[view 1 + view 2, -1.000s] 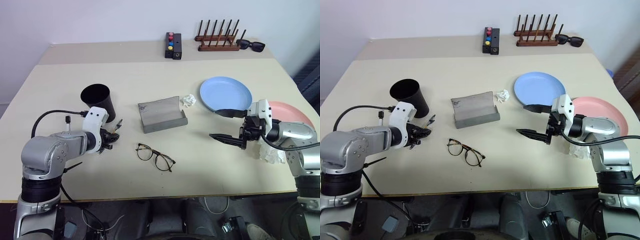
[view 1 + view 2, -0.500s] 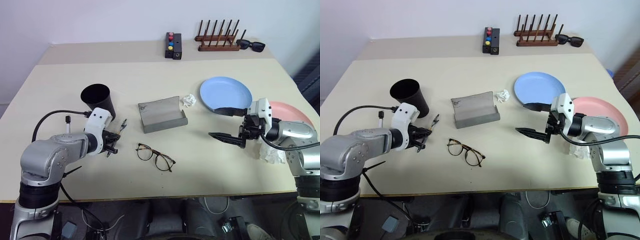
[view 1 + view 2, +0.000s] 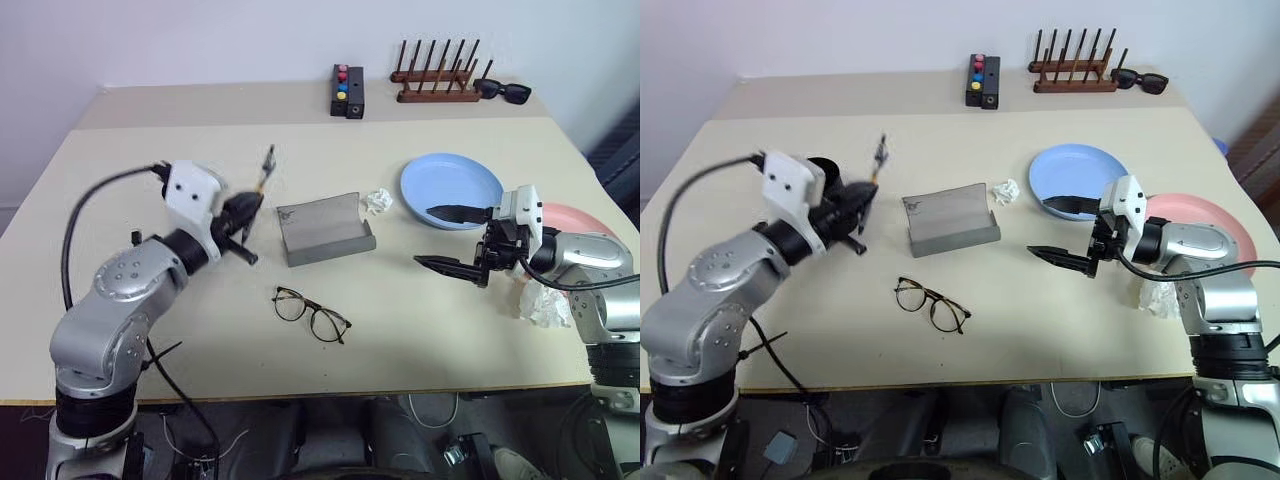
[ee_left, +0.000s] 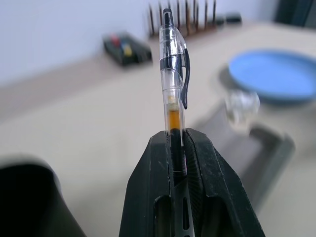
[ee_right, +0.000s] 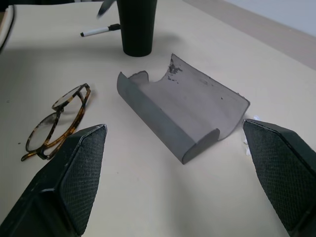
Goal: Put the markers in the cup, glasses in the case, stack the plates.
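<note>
My left gripper [image 3: 248, 207] is shut on a clear-bodied pen [image 4: 173, 74] with a dark clip and holds it upright above the table, beside the black cup [image 3: 827, 166]. My left hand partly hides the cup. A white marker [image 5: 98, 30] with a black cap lies on the table near the cup [image 5: 137, 24]. The tortoiseshell glasses [image 3: 311, 312] lie in front of the open grey case [image 3: 325, 230]. My right gripper [image 3: 438, 238] stands open above the table, just in front of the blue plate [image 3: 452, 185]. The pink plate [image 3: 588, 222] lies behind my right arm.
A black box with coloured buttons [image 3: 346, 90], a wooden rack [image 3: 435, 82] and black sunglasses [image 3: 503, 92] stand along the far edge. One crumpled white scrap [image 3: 377, 200] lies between case and blue plate, and another [image 3: 545, 305] lies under my right forearm.
My left gripper has risen from the table with the pen and swung from pointing down to level, so the pen now stands upright by the cup. The right arm has stayed put.
</note>
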You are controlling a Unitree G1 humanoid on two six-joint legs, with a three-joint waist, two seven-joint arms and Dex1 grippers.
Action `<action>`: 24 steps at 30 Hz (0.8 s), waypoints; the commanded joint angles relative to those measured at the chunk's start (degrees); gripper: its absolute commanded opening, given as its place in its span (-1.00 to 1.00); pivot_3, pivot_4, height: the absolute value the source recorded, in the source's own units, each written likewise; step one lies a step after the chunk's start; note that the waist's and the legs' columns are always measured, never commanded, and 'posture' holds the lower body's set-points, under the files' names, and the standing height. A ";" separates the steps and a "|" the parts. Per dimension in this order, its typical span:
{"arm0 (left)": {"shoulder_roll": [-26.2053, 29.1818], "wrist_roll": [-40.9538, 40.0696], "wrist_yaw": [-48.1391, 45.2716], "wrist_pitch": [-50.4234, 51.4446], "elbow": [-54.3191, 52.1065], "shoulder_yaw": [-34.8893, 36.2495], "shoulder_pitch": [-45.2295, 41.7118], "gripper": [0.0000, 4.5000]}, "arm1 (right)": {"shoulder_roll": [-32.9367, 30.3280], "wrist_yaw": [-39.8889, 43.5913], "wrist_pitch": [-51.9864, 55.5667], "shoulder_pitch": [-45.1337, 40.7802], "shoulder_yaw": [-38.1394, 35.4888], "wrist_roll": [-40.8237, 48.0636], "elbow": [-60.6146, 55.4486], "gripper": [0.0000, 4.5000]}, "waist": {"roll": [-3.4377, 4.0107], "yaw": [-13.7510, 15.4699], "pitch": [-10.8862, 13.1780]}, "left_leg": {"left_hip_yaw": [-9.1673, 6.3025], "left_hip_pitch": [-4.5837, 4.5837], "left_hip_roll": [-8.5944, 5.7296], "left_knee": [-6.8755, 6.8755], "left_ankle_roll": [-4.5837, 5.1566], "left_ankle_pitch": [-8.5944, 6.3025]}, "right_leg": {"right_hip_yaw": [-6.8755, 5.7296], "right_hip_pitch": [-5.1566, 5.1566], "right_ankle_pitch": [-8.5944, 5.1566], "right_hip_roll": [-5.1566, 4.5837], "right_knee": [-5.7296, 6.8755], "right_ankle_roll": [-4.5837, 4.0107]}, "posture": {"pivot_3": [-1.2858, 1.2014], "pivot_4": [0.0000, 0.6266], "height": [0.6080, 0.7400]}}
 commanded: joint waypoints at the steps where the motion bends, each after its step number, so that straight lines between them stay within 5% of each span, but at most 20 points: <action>1: -2.60 -5.93 0.47 -2.72 2.77 6.74 -5.94 -0.97 | 0.46 1.07 -0.19 -1.72 0.11 0.96 -0.15 1.00 | -0.01 -0.13 0.00 | 0.00 0.00 0.00 0.02 0.01 0.00 | -0.02 0.01 0.00 0.00 0.00 0.00 | 0.03 -0.52 1.00; 11: -4.05 -4.34 5.58 -13.95 9.59 13.60 -7.71 -0.97 | 4.81 1.95 1.48 -2.71 0.51 3.71 0.07 1.00 | -0.02 -0.15 0.01 | 0.01 0.00 0.02 -0.01 0.00 0.00 | -0.03 -0.04 0.00 0.03 0.00 0.01 | 0.03 -0.52 1.00; 24: -4.27 -2.48 8.02 -19.96 9.48 12.66 -2.74 -0.97 | 9.26 0.67 0.96 -5.56 -2.31 7.84 2.45 1.00 | -0.02 -0.14 0.01 | -0.01 0.00 0.01 0.00 0.00 0.00 | -0.03 -0.02 0.01 0.04 0.02 0.01 | 0.03 -0.52 1.00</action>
